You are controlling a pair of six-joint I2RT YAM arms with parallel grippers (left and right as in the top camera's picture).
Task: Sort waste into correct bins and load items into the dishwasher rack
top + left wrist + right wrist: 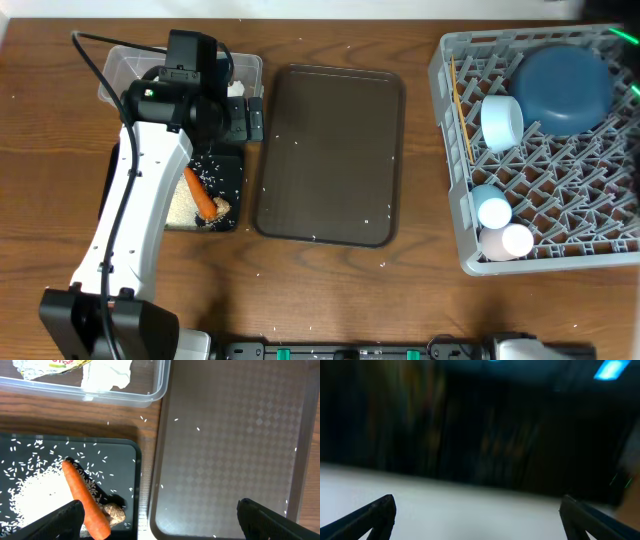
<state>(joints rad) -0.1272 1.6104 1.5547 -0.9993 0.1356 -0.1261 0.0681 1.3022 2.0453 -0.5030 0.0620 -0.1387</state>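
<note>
Wood-grain tabletop [340, 290] carries all items. The grey dishwasher rack [600, 262], at its right end, holds the dark-blue bowl [562, 85], small light-blue bowl [502, 118], light-blue cup [492, 208], pink cup [516, 241] and, along its left wall, the chopsticks [458, 100]. The dark-brown serving tray [330, 150] lies at centre, carrying stray grains only. The clear tub [112, 68] contains the yellow-green wrapper [45, 365] and white paper [107, 375]. The black tray [228, 172] contains rice [35, 492], the carrot [82, 497] and a brown lump [115, 512].

Left claw [160, 520]: spread wide, empty, above the gap between black tray and serving tray.

Right claw [480, 520]: fingers wide apart, empty; surroundings blurred.
</note>
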